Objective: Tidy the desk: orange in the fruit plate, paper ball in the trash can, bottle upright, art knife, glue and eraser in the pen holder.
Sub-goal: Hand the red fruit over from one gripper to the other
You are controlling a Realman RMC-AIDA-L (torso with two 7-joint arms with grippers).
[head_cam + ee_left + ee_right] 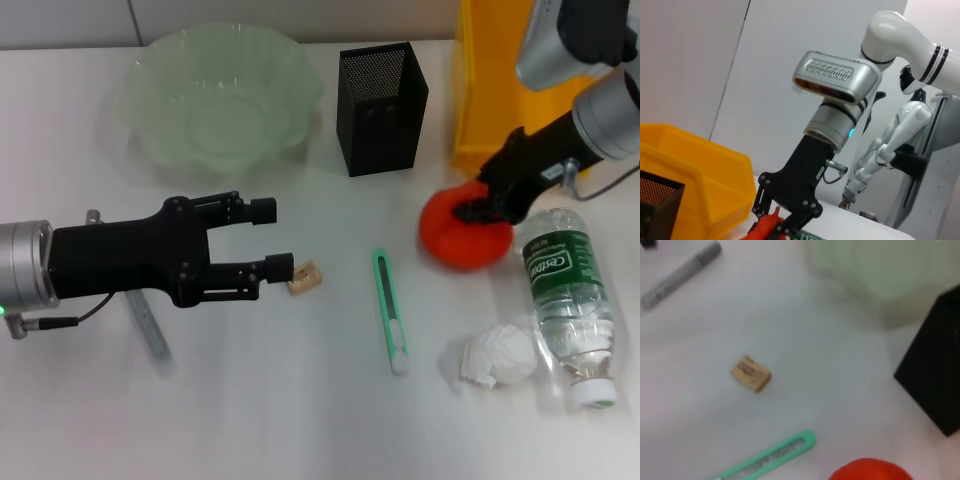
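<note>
The orange (460, 240) lies on the table at the right. My right gripper (482, 207) is closing and sits over the orange's top, with its fingers astride it; the left wrist view shows this too (774, 223). My left gripper (272, 238) is open and empty just left of the tan eraser (303, 277). The green art knife (390, 310) lies mid-table. The grey glue stick (148, 325) lies partly under my left arm. The bottle (565, 295) lies on its side, with the paper ball (498, 356) next to it. The black mesh pen holder (382, 95) and the green glass fruit plate (222, 100) stand at the back.
A yellow bin (492, 90) stands at the back right, beside the pen holder and behind my right arm. The right wrist view shows the eraser (751, 374), the art knife (767, 457), the glue stick (680, 275) and the orange's edge (870, 471).
</note>
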